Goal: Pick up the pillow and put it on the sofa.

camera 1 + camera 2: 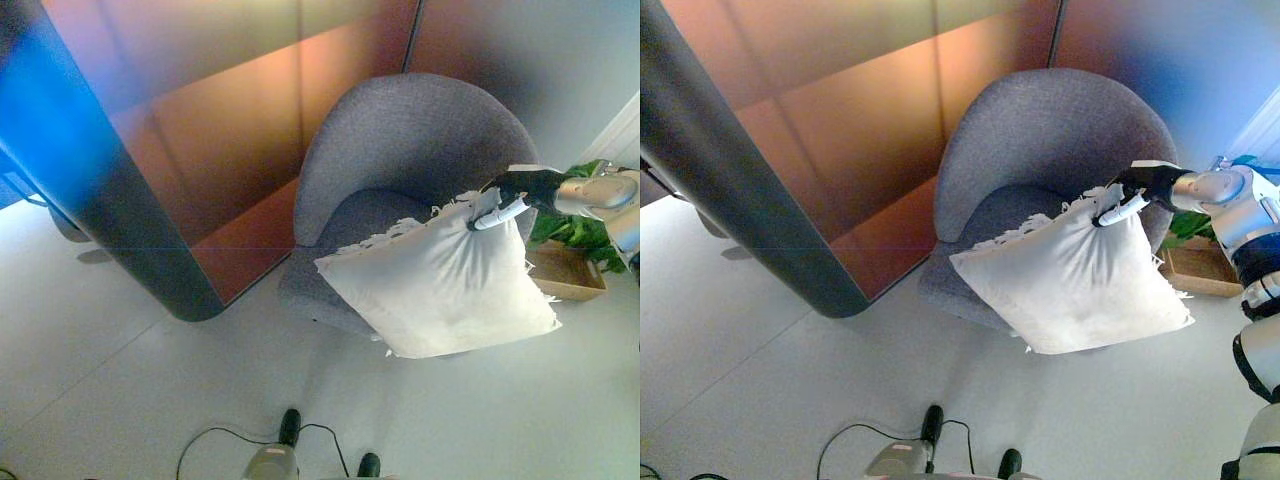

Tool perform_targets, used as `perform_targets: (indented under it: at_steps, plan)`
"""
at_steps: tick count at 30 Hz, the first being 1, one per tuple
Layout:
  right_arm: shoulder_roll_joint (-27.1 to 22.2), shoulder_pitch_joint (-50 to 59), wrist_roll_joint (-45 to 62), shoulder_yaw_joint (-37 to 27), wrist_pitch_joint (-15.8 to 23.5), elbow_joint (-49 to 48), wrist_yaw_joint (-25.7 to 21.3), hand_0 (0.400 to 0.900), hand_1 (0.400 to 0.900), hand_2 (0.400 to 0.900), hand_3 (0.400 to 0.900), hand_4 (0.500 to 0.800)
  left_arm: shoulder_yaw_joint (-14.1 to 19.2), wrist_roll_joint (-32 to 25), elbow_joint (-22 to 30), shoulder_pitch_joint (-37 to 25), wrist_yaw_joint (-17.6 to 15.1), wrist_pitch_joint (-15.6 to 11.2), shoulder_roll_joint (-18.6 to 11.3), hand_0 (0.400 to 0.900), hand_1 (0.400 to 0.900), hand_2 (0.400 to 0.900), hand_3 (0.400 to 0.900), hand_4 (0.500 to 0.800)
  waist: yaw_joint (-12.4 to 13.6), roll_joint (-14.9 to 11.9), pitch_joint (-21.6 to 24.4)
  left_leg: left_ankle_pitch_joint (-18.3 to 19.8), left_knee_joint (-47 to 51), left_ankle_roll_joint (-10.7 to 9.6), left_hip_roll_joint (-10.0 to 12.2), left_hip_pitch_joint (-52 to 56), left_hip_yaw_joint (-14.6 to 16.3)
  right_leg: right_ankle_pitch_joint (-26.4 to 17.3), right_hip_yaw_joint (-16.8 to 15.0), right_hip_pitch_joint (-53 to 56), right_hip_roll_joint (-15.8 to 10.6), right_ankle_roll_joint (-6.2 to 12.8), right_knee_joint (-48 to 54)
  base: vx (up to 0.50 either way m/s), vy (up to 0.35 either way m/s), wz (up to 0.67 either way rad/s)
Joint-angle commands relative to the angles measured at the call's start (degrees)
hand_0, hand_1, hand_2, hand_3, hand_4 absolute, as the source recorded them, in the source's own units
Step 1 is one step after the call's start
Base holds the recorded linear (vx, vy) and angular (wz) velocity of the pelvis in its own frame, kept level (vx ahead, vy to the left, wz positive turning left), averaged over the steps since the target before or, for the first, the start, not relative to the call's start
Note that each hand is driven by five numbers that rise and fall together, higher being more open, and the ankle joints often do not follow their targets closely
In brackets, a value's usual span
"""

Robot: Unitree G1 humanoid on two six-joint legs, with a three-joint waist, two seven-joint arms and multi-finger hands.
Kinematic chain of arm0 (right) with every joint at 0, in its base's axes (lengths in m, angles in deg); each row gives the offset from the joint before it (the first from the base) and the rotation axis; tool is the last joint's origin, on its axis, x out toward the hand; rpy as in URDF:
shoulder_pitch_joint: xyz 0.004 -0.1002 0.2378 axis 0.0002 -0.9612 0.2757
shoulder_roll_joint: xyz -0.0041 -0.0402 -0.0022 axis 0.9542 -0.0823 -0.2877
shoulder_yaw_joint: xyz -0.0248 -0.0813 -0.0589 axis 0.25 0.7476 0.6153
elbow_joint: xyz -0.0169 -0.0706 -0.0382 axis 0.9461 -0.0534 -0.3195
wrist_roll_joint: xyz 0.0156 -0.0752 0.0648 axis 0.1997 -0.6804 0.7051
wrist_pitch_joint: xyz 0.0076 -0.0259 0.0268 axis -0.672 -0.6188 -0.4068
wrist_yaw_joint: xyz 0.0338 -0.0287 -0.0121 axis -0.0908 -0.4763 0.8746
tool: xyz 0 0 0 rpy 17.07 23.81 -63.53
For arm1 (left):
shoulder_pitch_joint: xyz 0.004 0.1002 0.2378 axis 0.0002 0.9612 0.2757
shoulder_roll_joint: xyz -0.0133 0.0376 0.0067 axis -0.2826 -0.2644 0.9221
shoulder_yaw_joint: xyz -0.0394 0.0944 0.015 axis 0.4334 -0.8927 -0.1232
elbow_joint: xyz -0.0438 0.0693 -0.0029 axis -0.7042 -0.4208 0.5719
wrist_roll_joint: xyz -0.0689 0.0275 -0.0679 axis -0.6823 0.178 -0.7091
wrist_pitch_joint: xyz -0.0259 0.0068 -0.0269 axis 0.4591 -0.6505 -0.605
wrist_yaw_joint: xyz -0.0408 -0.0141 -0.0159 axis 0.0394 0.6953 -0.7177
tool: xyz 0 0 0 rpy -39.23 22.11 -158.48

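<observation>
A white square pillow point(440, 285) with a fringed edge hangs in the air in front of the grey round-backed sofa chair point(400, 140). My right hand point(515, 195) comes in from the right and is shut on the pillow's upper right corner; it also shows in the right eye view point(1135, 190). The pillow's lower part overlaps the chair's seat front in the view. My left hand is not in view.
A curved grey and orange wall panel point(170, 170) stands to the left of the chair. A green plant point(585, 230) in a wooden box point(570, 275) sits to the right of the chair. The light floor point(120, 380) lies in front.
</observation>
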State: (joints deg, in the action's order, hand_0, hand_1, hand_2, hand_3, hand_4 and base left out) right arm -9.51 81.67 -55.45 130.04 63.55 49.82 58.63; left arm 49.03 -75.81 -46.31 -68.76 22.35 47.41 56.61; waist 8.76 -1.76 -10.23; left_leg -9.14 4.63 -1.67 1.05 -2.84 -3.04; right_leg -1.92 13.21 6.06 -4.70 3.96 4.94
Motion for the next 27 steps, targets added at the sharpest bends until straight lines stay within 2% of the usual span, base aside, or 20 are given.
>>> perform_targets:
  at_steps: [1,9,12,19,20,21,27]
  plan:
    - [-0.55,19.92,3.85,0.85,-1.27,4.94,-9.51,0.400,0.400,0.400,0.400,0.500,-4.28,2.07,-4.05,2.62,1.04,1.27,-3.34,0.900,0.900,0.900,0.900,0.800,2.65,-4.11,4.23,7.39,0.37,-1.25,-0.65,5.00,1.61,-2.08,0.19,-1.18,-1.37,2.70,0.06,0.05,0.020,0.11]
    - [-3.80,23.61,3.12,3.58,-6.43,9.68,-12.16,0.400,0.400,0.400,0.400,0.500,-4.75,0.82,-2.91,3.51,2.04,1.31,-4.88,0.900,0.900,0.900,0.900,0.800,3.68,-4.25,3.09,7.11,0.37,-1.11,-0.52,3.38,0.45,-2.33,0.36,-2.53,-1.52,3.01,0.06,0.02,0.006,0.08]
    - [-4.35,24.81,3.22,5.24,-6.85,10.99,-12.09,0.400,0.400,0.400,0.400,0.500,-5.21,0.22,-2.38,3.64,2.28,1.05,-5.49,0.900,0.900,0.900,0.900,0.800,4.01,-4.12,2.20,6.96,0.37,-1.04,-0.46,2.67,0.11,-2.37,0.36,-3.10,-1.57,3.01,0.06,-0.01,-0.006,0.03]
    - [-4.22,25.74,0.54,6.38,-9.10,15.13,-14.16,0.400,0.400,0.400,0.400,0.500,-5.77,-1.02,-3.01,2.10,-0.17,0.57,-4.67,0.900,0.900,0.900,0.900,0.800,4.36,-4.95,1.14,7.10,0.37,-1.05,-0.01,1.62,-0.16,-2.36,0.42,-3.94,-1.39,2.97,0.06,0.00,-0.059,0.01]
    - [-4.42,26.07,0.25,6.55,-9.04,15.76,-15.03,0.506,0.506,0.506,0.506,0.564,-5.87,-1.11,-3.07,2.03,-0.36,0.47,-4.67,0.900,0.900,0.900,0.900,0.800,4.36,-4.96,1.05,7.06,0.37,-1.06,0.02,1.50,-0.16,-2.40,0.42,-4.05,-1.39,2.98,0.06,0.00,-0.042,0.02]
    - [-4.47,26.00,0.51,6.22,-9.85,16.37,-16.16,0.900,0.900,0.900,0.900,0.800,-5.97,-1.27,-3.23,2.04,-0.49,0.04,-4.70,0.900,0.900,0.900,0.900,0.800,4.33,-4.94,0.87,7.12,0.37,-1.10,0.09,1.43,-0.12,-2.36,0.40,-4.11,-1.39,2.95,0.06,0.00,-0.034,0.02]
    - [-5.79,26.45,0.99,6.50,-9.58,17.46,-16.37,0.900,0.900,0.900,0.900,0.800,-6.50,-2.03,-2.95,1.82,0.41,-0.85,-5.01,0.900,0.900,0.900,0.900,0.800,3.99,-4.16,0.06,6.97,0.37,-1.09,0.09,0.35,-0.02,-2.50,0.20,-5.34,-1.61,2.95,0.06,-0.05,-0.007,-0.03]
